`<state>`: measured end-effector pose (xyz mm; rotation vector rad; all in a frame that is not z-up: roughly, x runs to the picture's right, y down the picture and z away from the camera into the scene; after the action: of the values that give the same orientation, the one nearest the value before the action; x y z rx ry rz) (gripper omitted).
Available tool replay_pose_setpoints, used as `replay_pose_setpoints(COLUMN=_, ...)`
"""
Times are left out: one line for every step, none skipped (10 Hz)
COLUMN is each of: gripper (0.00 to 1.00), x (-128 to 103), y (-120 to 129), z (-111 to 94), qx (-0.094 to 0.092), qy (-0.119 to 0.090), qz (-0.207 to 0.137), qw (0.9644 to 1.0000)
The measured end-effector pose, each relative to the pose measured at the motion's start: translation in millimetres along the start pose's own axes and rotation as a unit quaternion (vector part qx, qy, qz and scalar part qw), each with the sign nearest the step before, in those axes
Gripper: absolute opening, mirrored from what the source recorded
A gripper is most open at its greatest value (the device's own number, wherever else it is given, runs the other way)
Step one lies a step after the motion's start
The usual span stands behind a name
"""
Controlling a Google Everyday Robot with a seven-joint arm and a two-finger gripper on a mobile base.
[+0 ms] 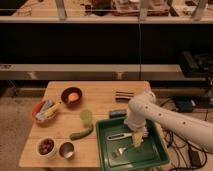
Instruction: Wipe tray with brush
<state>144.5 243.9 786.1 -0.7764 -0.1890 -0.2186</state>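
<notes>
The dark-green tray (155, 156) lies at the table's front right corner. My gripper (137, 133) hangs low over the tray's middle, and the white arm (165, 119) reaches in from the right. A slim pale handle, apparently the brush (119, 136), lies in the tray pointing left from the gripper. A yellowish piece (137, 142) sits right under the gripper; I cannot tell whether it is the brush head. A silver fork (118, 151) lies in the tray in front of it.
On the wooden table (102, 102) are a dark bowl with an orange item (71, 95), a red bowl (44, 111), a green cup (86, 116), a green cucumber (81, 133), a white bowl of dark fruit (46, 146), a metal cup (66, 149) and a dark bar (124, 95).
</notes>
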Motion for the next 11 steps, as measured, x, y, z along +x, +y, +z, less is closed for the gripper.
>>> replay_pose_setpoints(gripper=0.8, x=-1.7, y=0.9, z=6.4, qx=0.001, qy=0.0, qz=0.0, qw=1.0)
replay_pose_setpoints(gripper=0.8, x=-2.9, y=0.9, z=9.9, qx=0.002, qy=0.001, qz=0.0, qw=1.0)
replay_pose_setpoints(gripper=0.8, x=-4.4, y=0.8, z=12.8, qx=0.003, qy=0.003, qz=0.0, qw=1.0)
replay_pose_setpoints(gripper=0.74, x=-7.4, y=1.6, z=16.0, qx=0.01, qy=0.004, qz=0.006, qw=0.9999)
replay_pose_setpoints(gripper=0.67, x=-6.3, y=2.7, z=17.1, qx=0.012, qy=0.008, qz=0.009, qw=0.9999)
replay_pose_setpoints(gripper=0.59, x=-6.2, y=4.5, z=18.1, qx=0.015, qy=0.008, qz=0.014, qw=0.9998)
replay_pose_setpoints(gripper=0.48, x=-4.9, y=5.6, z=19.7, qx=0.018, qy=0.011, qz=0.018, qw=0.9996)
replay_pose_setpoints(gripper=0.37, x=-5.1, y=6.3, z=21.2, qx=0.021, qy=0.011, qz=0.021, qw=0.9995)
replay_pose_setpoints(gripper=0.28, x=-5.7, y=8.0, z=23.4, qx=0.02, qy=0.012, qz=0.023, qw=0.9995)
replay_pose_setpoints(gripper=0.17, x=-4.8, y=8.6, z=26.7, qx=0.021, qy=0.015, qz=0.025, qw=0.9994)
replay_pose_setpoints(gripper=0.05, x=-4.4, y=8.8, z=27.7, qx=0.021, qy=0.017, qz=0.025, qw=0.9993)
